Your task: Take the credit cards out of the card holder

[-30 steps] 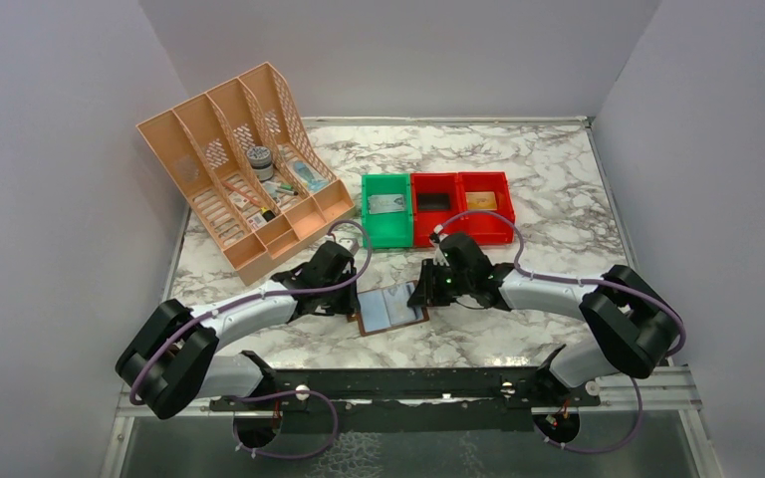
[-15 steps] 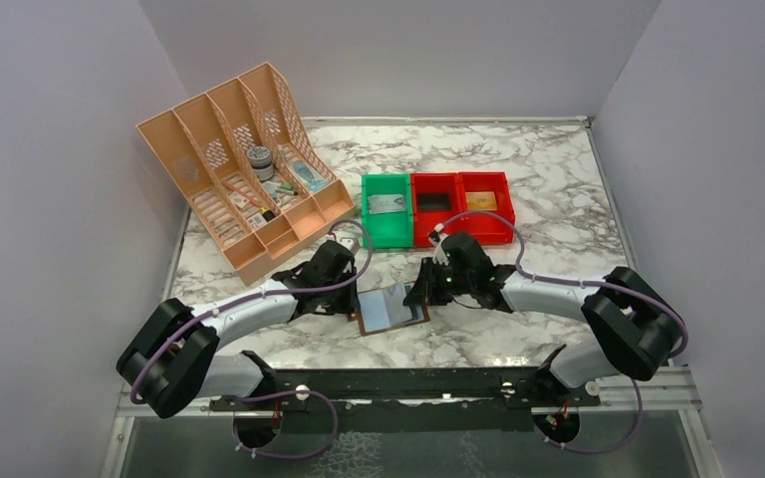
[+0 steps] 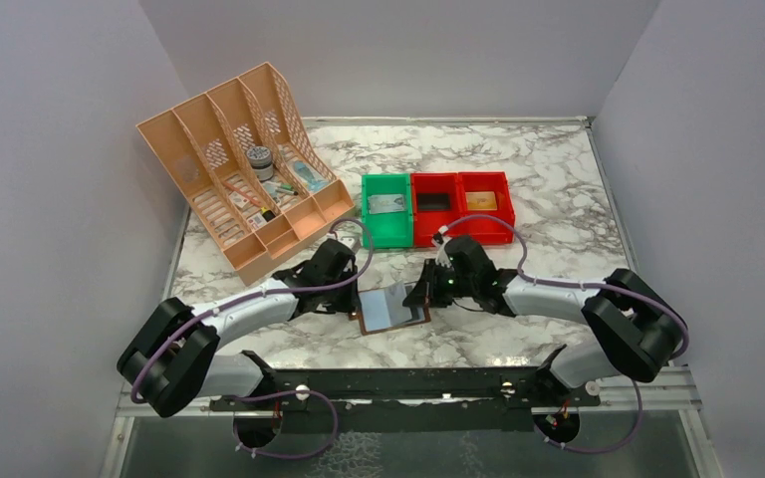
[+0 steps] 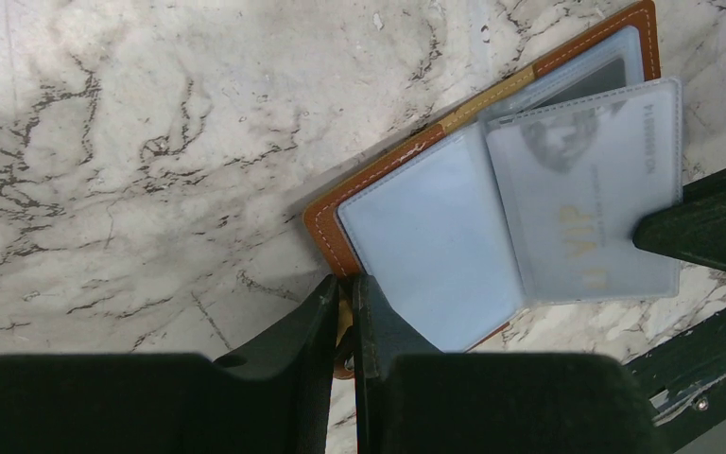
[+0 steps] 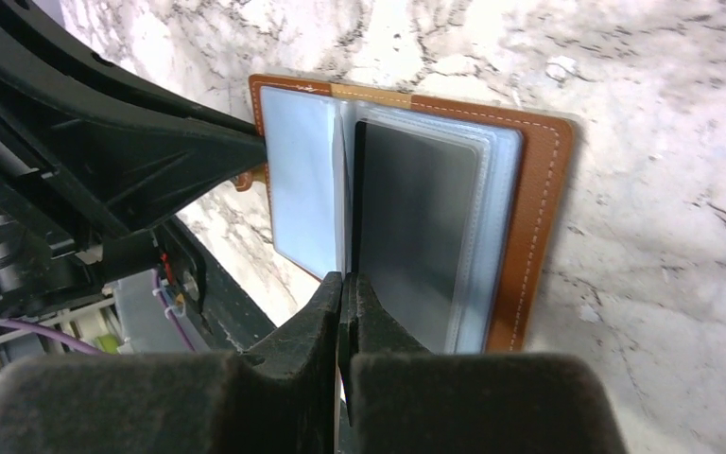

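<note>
The brown card holder (image 3: 391, 309) (image 4: 359, 203) (image 5: 534, 218) lies open on the marble between both arms. My left gripper (image 3: 352, 302) (image 4: 348, 284) is shut on its left edge, by the snap tab. My right gripper (image 3: 420, 297) (image 5: 343, 284) is shut on the edge of a thin clear sleeve leaf lifted up from the spine. A pale credit card (image 4: 586, 208) with gold lettering shows inside that leaf. Whether the jaws pinch the card or only the sleeve is unclear. A darker card (image 5: 416, 227) sits in the sleeves on the right half.
A green bin (image 3: 386, 209) with a card in it and two red bins (image 3: 436, 204) (image 3: 485, 204) stand behind the holder. An orange file organiser (image 3: 244, 169) fills the back left. Grey walls close both sides.
My right gripper's jaws have closed fully on the sleeve leaf. The left gripper has kept its hold and the holder has barely shifted.
</note>
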Tool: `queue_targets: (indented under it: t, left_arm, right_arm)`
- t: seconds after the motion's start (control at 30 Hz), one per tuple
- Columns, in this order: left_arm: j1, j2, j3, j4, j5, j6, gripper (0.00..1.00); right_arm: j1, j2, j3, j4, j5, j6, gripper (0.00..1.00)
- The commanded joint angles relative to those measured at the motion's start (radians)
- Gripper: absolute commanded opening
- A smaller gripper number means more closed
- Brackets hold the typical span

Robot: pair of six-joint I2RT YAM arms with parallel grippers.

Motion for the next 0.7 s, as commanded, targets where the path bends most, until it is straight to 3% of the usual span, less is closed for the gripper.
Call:
queue_targets:
  t: [0.0,0.3,0.47,0.67]
  left_arm:
    - [-0.008,0.018,0.048,0.032,0.043,0.027,0.14]
    - [-0.056,0.133,0.127,0.106,0.079,0.020,0.11]
    - [-0.084,0.152,0.122,0.136,0.063,-0.030,0.11]
    - [-0.097,0.134,0.091,0.135,0.025,-0.060,0.17]
  right_arm:
    - [0.006,-0.063,-0.032,-0.034,0.109,0.014,0.01]
    - [0.005,-0.225,-0.107,-0.106,0.238,0.042,0.01]
    - [0.006,-0.289,-0.113,-0.121,0.250,0.025,0.11]
    - [0.006,-0.258,-0.095,-0.097,0.180,0.018,0.19]
